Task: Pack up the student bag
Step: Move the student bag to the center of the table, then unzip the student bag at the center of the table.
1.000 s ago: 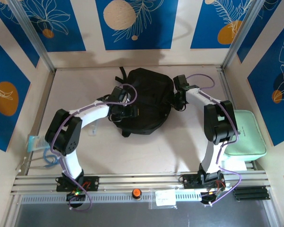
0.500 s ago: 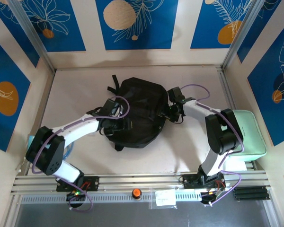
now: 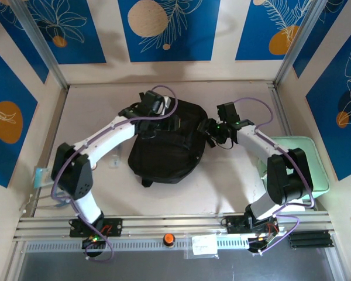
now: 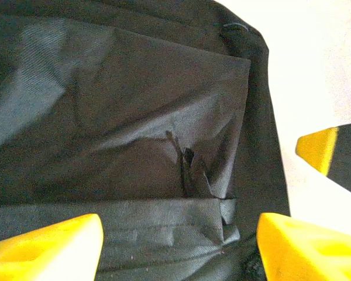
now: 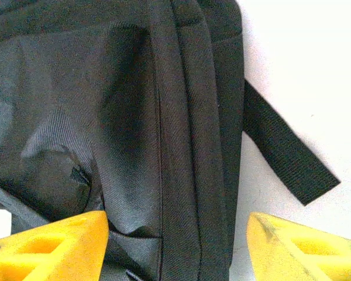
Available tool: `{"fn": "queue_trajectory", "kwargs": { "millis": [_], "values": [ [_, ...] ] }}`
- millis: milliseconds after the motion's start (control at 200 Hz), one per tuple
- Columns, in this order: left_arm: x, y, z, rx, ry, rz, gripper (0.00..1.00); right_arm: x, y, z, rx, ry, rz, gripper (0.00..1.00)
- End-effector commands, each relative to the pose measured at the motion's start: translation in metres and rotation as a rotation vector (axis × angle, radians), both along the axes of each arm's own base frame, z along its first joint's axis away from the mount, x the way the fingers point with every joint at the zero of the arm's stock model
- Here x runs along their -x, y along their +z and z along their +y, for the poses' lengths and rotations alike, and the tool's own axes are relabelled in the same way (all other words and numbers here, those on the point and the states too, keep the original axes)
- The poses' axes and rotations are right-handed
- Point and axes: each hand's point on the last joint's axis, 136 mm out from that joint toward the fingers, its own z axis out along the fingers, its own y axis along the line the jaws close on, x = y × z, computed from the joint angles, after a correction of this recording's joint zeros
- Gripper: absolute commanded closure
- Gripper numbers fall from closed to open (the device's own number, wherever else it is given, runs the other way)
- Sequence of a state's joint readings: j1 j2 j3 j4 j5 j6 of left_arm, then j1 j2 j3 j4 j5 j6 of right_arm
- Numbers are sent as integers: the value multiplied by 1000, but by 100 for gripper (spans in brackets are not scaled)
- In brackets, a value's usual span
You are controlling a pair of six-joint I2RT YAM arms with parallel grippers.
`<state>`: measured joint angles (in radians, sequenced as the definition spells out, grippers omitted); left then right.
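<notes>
The student bag (image 3: 164,149), a black soft backpack, lies flat in the middle of the table. A strap (image 3: 145,181) trails off its near left corner. My left gripper (image 3: 164,121) hangs over the bag's far left part, open, its yellow fingers (image 4: 47,249) wide apart above dark fabric and a zip pull (image 4: 186,159). My right gripper (image 3: 214,130) stands at the bag's right edge, also open. In the right wrist view the gripper (image 5: 175,249) straddles the bag's side seam (image 5: 161,146), with a webbing strap (image 5: 286,155) lying on the table beside it.
A mint-green zip case (image 3: 310,161) lies at the right wall, partly under my right arm. A blue-and-clear packet (image 3: 44,175) sits at the left edge. The aluminium rail (image 3: 175,225) runs along the front. Bare table surrounds the bag.
My left gripper swung from the bag's left side up to its far left part. The right gripper rose slightly. The bag has flattened and slid a little nearer.
</notes>
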<state>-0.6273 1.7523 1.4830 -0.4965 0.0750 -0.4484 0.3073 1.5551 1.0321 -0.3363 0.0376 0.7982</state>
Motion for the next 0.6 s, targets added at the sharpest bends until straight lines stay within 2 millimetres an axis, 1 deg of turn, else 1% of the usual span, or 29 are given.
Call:
{"fn": "queue_trajectory", "kwargs": {
  "millis": [0, 55, 120, 225, 445, 595],
  "values": [
    [-1, -20, -6, -144, -59, 31, 38, -4, 3, -2, -8, -24, 1, 36],
    [-5, -28, -7, -198, -56, 56, 43, -4, 2, -3, -9, -28, 4, 36],
    [-5, -35, -14, -227, -77, 90, 48, -3, 1, -3, -12, -29, 8, 36],
    [-4, -47, -26, -252, -114, 130, 54, -1, -2, -3, -14, -29, 18, 36],
    [-4, -73, -42, -291, -153, 187, 54, 3, -10, 1, -32, -25, 40, 37],
    [-6, -87, -51, -305, -156, 222, 54, 6, -16, 3, -34, -26, 55, 37]
  ]
}}
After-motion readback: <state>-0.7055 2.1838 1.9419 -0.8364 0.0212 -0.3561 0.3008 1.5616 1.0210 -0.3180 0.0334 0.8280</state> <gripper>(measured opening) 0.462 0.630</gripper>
